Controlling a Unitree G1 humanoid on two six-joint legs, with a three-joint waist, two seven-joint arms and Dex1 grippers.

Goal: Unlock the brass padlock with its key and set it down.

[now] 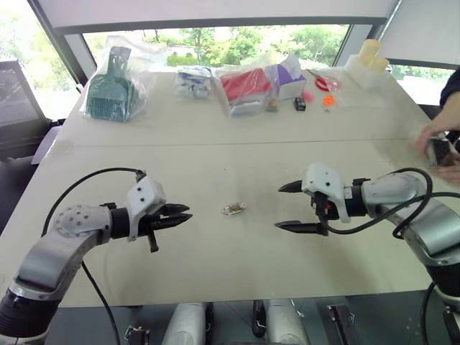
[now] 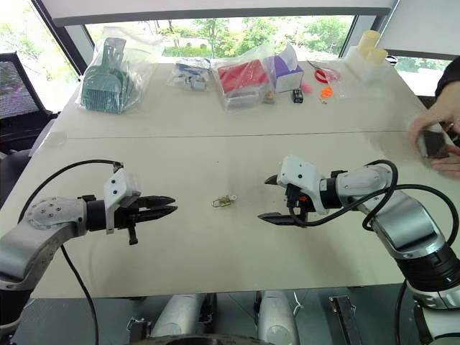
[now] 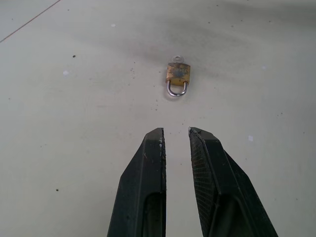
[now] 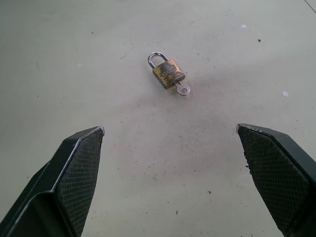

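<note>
1. Brass and small, the brass padlock point(image 1: 233, 209) lies flat on the pale table point(image 1: 215, 172), just below the middle of the head view, between the two grippers and touched by neither.
2. Its key point(image 4: 183, 89) sits in the keyhole at the end of the body away from the silvery shackle; the right wrist view shows this clearly, while in the head views lock and key are one small glint.
3. At lower left of the head view, the left gripper point(image 1: 185, 214) hovers with its tips towards the padlock, its two fingers nearly together and holding nothing. The left wrist view shows the narrow slit between those fingers point(image 3: 148, 168), with the padlock beyond, shackle end nearest them.
4. At right of centre, the right gripper point(image 1: 286, 206) faces the padlock from the other side, its jaws spread wide and empty. In the right wrist view its textured pads point(image 4: 81, 168) stand at the two lower corners, the padlock well ahead between them, with the key end nearer.
5. Along the upper edge of the head view lie a green item in a clear bag point(image 1: 111, 90), a red bagged item point(image 1: 244, 85), a small black box point(image 1: 300, 103) and orange bits point(image 1: 328, 100).
6. A person's hand point(image 1: 440, 144) at the right edge holds a dark object.
</note>
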